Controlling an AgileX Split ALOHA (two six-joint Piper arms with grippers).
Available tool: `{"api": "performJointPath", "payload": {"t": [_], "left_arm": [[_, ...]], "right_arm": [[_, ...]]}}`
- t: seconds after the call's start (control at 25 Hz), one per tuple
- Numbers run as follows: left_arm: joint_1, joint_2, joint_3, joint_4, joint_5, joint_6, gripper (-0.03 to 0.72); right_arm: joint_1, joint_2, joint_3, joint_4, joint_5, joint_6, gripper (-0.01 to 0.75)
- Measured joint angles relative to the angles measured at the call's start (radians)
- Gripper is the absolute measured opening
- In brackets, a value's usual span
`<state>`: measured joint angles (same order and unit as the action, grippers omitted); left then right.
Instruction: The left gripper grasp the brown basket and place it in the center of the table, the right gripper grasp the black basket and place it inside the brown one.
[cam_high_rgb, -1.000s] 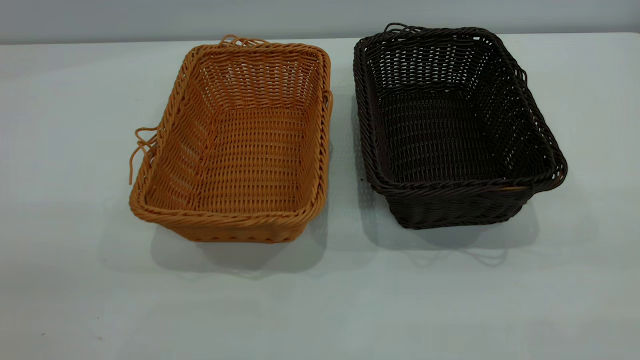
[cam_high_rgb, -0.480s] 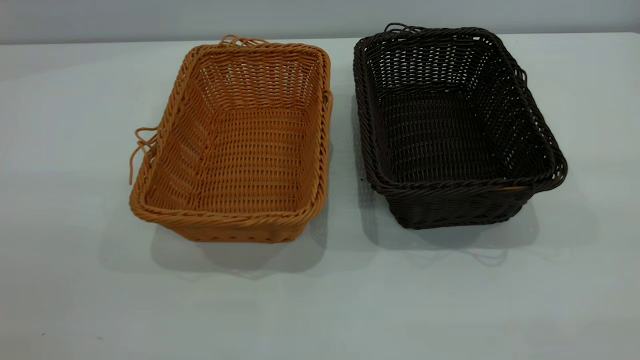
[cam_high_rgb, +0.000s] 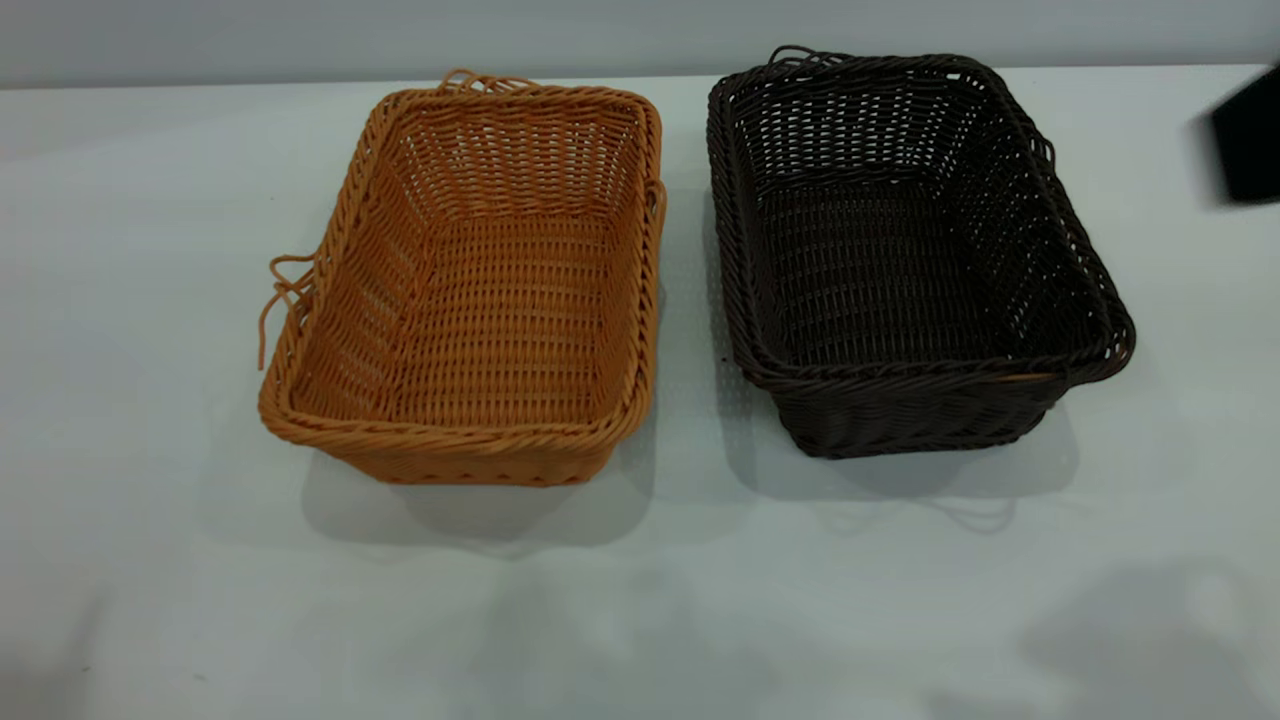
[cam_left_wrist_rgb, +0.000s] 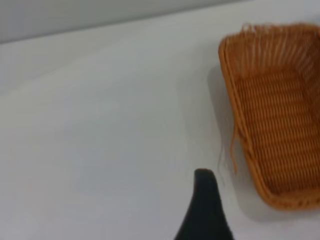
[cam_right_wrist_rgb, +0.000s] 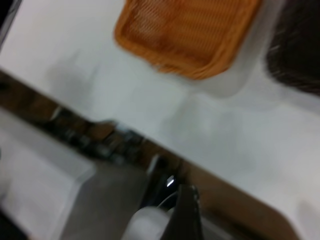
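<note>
The brown basket (cam_high_rgb: 480, 290) stands empty on the table (cam_high_rgb: 640, 600), left of the middle. The black basket (cam_high_rgb: 900, 250) stands empty beside it to the right, a narrow gap between them. The left wrist view shows the brown basket (cam_left_wrist_rgb: 277, 115) and a black part of my left gripper (cam_left_wrist_rgb: 205, 215) over bare table, apart from the basket's side with the loose strands. The left gripper is outside the exterior view. A blurred black part of my right gripper (cam_high_rgb: 1245, 140) shows at the right edge, right of the black basket and apart from it. The right wrist view shows the brown basket (cam_right_wrist_rgb: 185, 32) far off.
The table's edge (cam_right_wrist_rgb: 225, 175) and a dark floor area beyond it show in the right wrist view. A grey wall (cam_high_rgb: 640, 30) runs behind the table. Bare tabletop lies in front of both baskets and to the far left.
A blurred black shape has come in at the right edge of the exterior view, and soft shadows have appeared on the table's front. Both baskets have stayed in place.
</note>
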<state>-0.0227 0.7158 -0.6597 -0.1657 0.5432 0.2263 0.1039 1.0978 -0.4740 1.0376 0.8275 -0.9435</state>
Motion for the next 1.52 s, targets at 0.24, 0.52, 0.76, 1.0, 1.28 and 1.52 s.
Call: {"api": "performJointPath", "payload": {"t": [0.24,0.52,0.76,1.0,1.28,1.52], "left_arm": [[0.000,0.139,-0.010,-0.020,-0.094,0.004,0.524],[0.000,0.219,-0.010,-0.023,-0.168,0.019,0.524],[0.000,0.223,-0.010,-0.023,-0.187,0.020,0.524],[0.000,0.223,-0.010,-0.023,-0.188,0.020,0.524],[0.000,0.281,-0.028,-0.023,-0.187,0.020,0.524],[0.000,0.481,-0.121,-0.043,-0.157,0.020,0.524]], "right_arm": [[0.281,0.357,-0.097,0.112,-0.132,0.100,0.590],[0.328,0.699,-0.202,0.405,-0.150,0.559,0.589],[0.328,0.851,-0.234,0.719,-0.253,0.605,0.589],[0.328,0.885,-0.260,0.740,-0.437,0.759,0.587],[0.335,0.886,-0.260,0.748,-0.652,0.846,0.552],[0.335,0.889,-0.260,0.757,-0.774,0.862,0.501]]}}
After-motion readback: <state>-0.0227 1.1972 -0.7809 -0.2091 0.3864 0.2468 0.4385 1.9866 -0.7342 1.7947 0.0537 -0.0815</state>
